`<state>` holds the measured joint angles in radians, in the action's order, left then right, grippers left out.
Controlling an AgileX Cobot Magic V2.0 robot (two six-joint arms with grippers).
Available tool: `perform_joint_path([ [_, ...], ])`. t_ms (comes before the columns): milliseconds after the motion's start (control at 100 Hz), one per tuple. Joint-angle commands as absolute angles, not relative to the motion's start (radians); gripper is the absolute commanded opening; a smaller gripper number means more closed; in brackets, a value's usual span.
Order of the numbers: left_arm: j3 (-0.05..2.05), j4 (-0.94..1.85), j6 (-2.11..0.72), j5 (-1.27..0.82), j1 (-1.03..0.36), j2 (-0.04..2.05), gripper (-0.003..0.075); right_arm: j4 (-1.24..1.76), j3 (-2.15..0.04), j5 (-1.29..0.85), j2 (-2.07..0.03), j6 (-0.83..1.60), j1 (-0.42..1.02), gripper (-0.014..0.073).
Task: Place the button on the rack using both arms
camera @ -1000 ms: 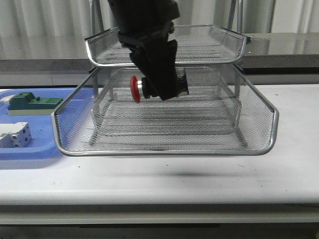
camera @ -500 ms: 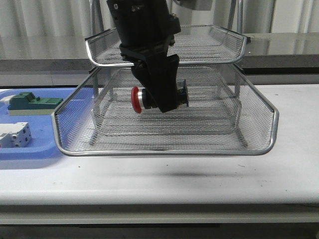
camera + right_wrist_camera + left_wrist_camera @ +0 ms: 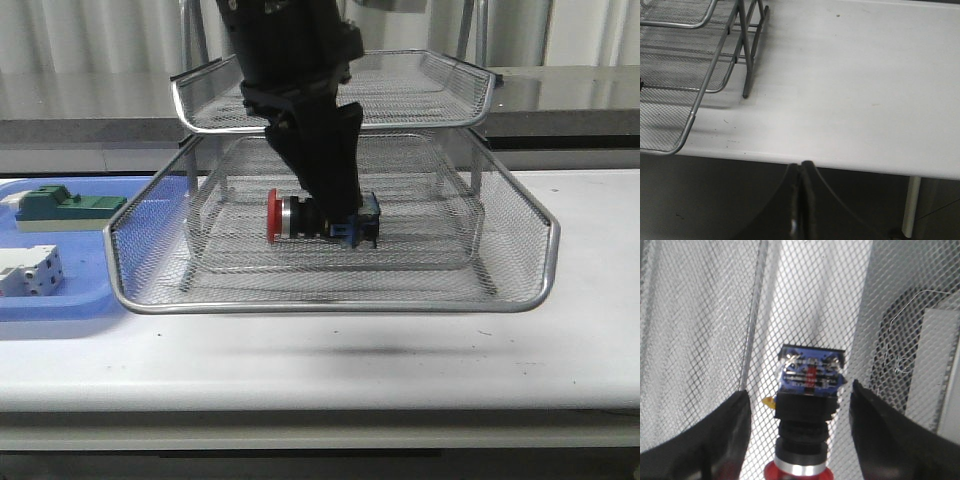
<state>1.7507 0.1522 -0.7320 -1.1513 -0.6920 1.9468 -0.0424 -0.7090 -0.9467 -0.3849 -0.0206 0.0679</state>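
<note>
Your left gripper (image 3: 805, 435) is standing spread, its two fingers (image 3: 720, 435) flanking the button (image 3: 807, 390) with clear mesh showing on both sides, so it is no longer pinching anything. The button is lying on its side in the pulled-out lower tray of the rack (image 3: 330, 300), red head pointing toward the blue tray (image 3: 60, 290) and blue rear block pointing away from it. From the front view it looks to be resting on the mesh floor, near the middle of that tray.

To finish this step cleanly, you are best lifting straight up from the button, keeping both fingers clear of its black body so it is not dragged or rolled, and minding the upper tray of the rack just behind the arm.

The left arm is reaching steeply down past the front edge of the upper tray, wrist tilted toward the button. Your right gripper (image 3: 801, 200) is hanging off the rack's far side, beyond the table (image 3: 855, 90) edge, its fingers pressed together and holding nothing.
</note>
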Motion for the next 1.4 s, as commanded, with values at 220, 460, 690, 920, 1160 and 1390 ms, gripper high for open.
perform_joint_path([
  [220,1.931,0.198,-0.623,-1.278,-0.688,1.877,0.0421,-0.054,-0.740,-0.882,-0.393,-0.019,0.064,-0.0069],
  [460,1.929,0.196,-0.579,-1.278,-0.624,1.784,0.0421,-0.054,-0.740,-0.882,-0.393,-0.019,0.064,-0.0069],
  [690,1.875,0.196,-0.545,-1.278,-0.514,1.655,0.0421,-0.054,-0.740,-0.882,-0.393,-0.019,0.064,-0.0069],
  [920,1.729,0.196,-0.520,-1.266,-0.388,1.496,0.0421,-0.054,-0.740,-0.882,-0.393,-0.019,0.064,-0.0069],
  [1160,1.502,0.202,-0.490,-1.137,-0.255,1.306,0.0421,-0.054,-0.740,-0.882,-0.393,-0.019,0.064,-0.0069],
  [1390,1.221,0.207,-0.446,-0.928,-0.177,1.081,0.0421,-0.054,-0.740,-0.882,-0.393,-0.019,0.064,-0.0069],
])
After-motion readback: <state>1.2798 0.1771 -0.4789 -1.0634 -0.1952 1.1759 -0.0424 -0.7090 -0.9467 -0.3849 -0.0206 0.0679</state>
